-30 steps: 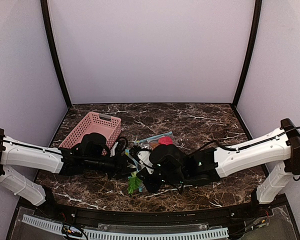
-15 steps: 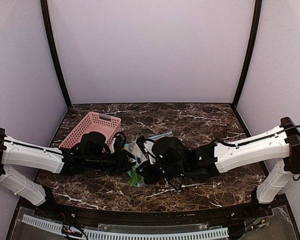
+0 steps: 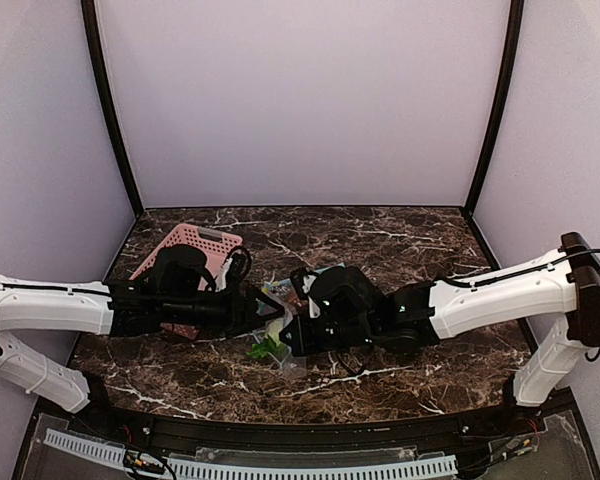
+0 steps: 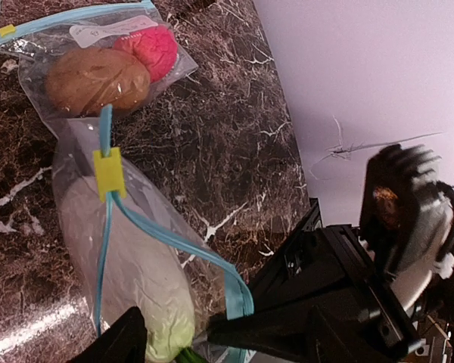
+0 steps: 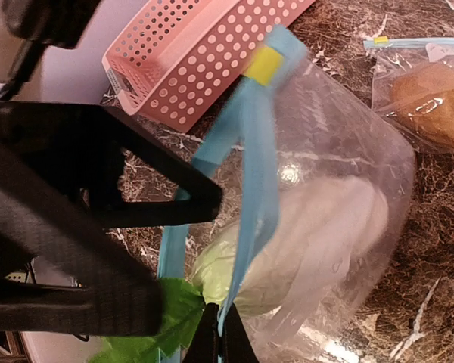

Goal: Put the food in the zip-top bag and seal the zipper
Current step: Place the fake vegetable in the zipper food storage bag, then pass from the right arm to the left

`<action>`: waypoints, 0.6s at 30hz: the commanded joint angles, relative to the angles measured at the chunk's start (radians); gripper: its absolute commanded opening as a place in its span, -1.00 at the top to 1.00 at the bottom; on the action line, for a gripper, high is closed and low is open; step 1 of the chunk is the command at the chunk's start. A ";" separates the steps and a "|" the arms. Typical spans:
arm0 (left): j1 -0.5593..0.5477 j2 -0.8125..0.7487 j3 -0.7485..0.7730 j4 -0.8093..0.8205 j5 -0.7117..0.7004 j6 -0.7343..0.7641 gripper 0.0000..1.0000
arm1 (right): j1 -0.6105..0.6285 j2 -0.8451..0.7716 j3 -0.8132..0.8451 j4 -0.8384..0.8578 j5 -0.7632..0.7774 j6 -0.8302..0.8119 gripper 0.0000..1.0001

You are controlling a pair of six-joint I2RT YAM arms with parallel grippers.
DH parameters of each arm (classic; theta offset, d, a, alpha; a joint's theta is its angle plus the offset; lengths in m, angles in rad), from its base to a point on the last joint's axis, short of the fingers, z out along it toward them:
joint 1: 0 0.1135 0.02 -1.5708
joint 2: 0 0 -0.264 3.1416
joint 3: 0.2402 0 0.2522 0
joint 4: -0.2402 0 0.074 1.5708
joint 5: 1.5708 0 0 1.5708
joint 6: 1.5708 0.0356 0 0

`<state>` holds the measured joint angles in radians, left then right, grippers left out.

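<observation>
While right hand (image 5: 216, 340) pinches bag (image 5: 340, 151) edge, left hand (image 4: 174, 339) spread

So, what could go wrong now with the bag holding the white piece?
The green sprig sticks out of the mouth of the bag, so the zipper may catch on it and not seal. Only the right gripper pinches the zipper edge; the left gripper is open, so the bag could sag.
</observation>
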<state>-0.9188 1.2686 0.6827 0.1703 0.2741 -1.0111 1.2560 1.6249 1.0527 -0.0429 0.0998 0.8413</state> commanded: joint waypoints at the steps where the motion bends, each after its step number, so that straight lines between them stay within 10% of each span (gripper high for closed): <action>1: 0.000 -0.092 0.015 -0.169 0.037 0.063 -0.45 | -0.014 -0.021 -0.015 -0.004 -0.002 0.039 1.00; 18: 0.001 -0.224 -0.164 -0.126 -0.033 -0.067 -0.07 | -0.027 -0.028 -0.015 0.032 -0.037 -0.003 1.00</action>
<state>-0.9188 1.0302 0.5358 -0.0189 0.2428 -1.0500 1.2354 1.6184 1.0397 -0.0460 0.0792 0.8505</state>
